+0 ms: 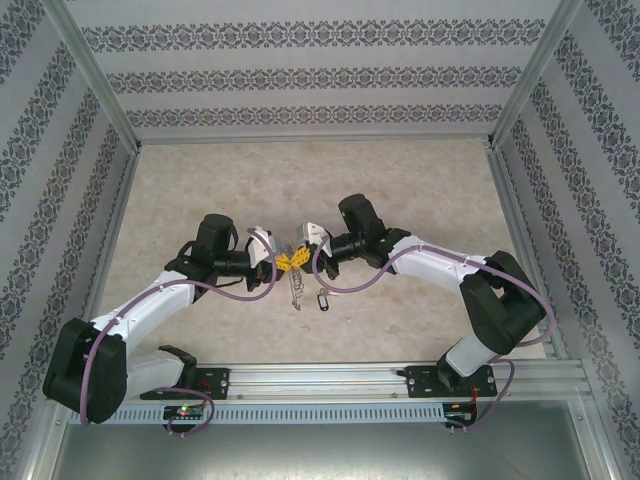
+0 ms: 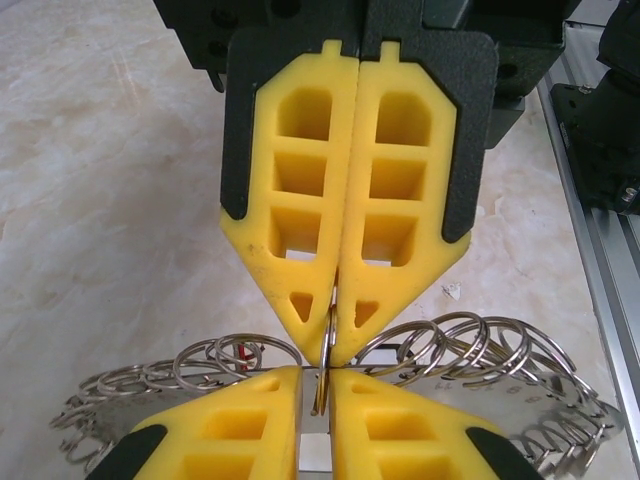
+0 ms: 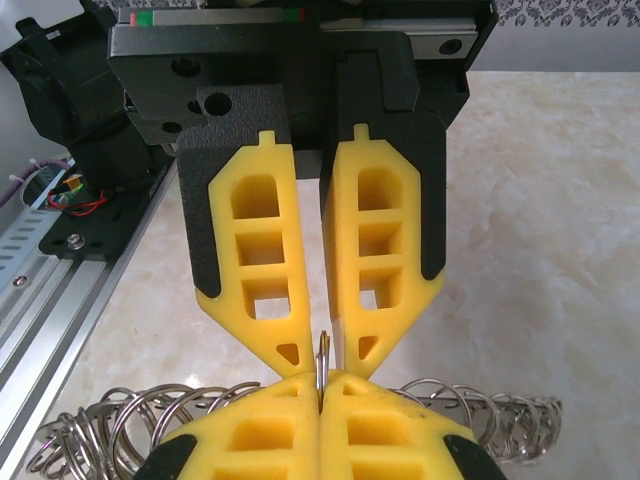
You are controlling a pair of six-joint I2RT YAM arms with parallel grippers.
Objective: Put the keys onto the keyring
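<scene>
The keyring, a silvery plate edged with many small rings, hangs between the two grippers above the table. My right gripper is shut on one small ring of it, which stands edge-on between its yellow fingertips. My left gripper faces it tip to tip, with its jaws a narrow gap apart around that same ring. The plate spreads to both sides. A key with a dark tag lies on the table just below the grippers. A bit of red shows through the rings.
The marble-look tabletop stretches behind the grippers. Patterned walls close in the back and both sides. An aluminium rail with the arm bases runs along the near edge.
</scene>
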